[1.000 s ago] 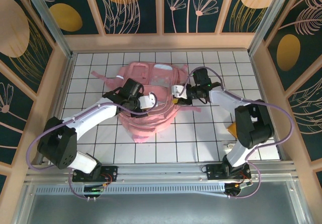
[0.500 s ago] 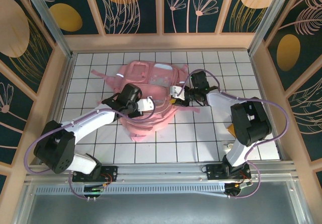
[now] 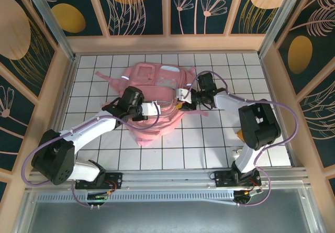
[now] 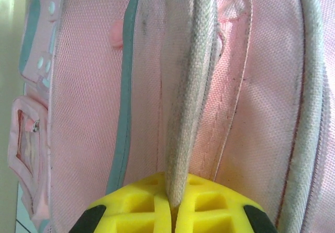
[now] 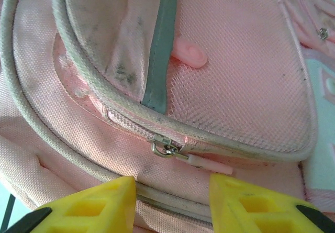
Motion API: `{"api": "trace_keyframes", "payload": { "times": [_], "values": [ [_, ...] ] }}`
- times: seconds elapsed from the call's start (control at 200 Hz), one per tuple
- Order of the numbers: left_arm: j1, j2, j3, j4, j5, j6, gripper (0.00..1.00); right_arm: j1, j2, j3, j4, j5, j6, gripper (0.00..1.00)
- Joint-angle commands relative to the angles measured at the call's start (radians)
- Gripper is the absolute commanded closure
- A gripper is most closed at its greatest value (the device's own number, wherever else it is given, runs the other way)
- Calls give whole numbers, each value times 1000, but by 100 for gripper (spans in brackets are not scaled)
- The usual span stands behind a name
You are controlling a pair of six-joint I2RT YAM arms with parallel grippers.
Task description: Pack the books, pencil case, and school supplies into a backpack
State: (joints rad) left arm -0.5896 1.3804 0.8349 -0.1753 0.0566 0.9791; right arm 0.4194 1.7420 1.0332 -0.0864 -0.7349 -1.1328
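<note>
Backpack (image 3: 157,84) lies flat mid-counter, toward the far side. Left fingers (image 4: 149,212) are clamped on its grey piped edge (image 4: 183,112). Right fingers (image 5: 99,201) are apart, just near of the zipper pull (image 5: 207,163). I'd keep the left holding the fabric taut, then pinch that pull squarely. A second ago the left fingers were still apart.

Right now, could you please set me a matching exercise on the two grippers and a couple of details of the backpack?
Things:
1. left gripper
2. right gripper
3. zip pull
4. reflective strip

States:
A. grey-green
B. open, holding nothing
C. shut on a piped edge of the backpack
D. pale pink tab

Pairs: 1-C, 2-B, 3-D, 4-A.
</note>
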Motion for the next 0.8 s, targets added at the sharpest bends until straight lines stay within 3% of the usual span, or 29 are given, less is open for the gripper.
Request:
{"api": "trace_keyframes", "payload": {
  "times": [0.0, 0.22, 0.39, 0.796],
  "values": [
    [-7, -33, -1, 62, 142, 26, 100, -8, 36, 39, 23, -26, 67, 59],
    [-8, -33, 11, 56, 178, 34, 100, -15, 41, 41, 40, -94, 109, 56],
    [-7, -21, 30, 28, 206, 44, 100, -83, 30, 56, 16, -238, 148, 54],
    [-7, -8, 52, 30, 224, 11, 100, -46, 114, 116, -93, -193, 69, 53]
  ]
}}
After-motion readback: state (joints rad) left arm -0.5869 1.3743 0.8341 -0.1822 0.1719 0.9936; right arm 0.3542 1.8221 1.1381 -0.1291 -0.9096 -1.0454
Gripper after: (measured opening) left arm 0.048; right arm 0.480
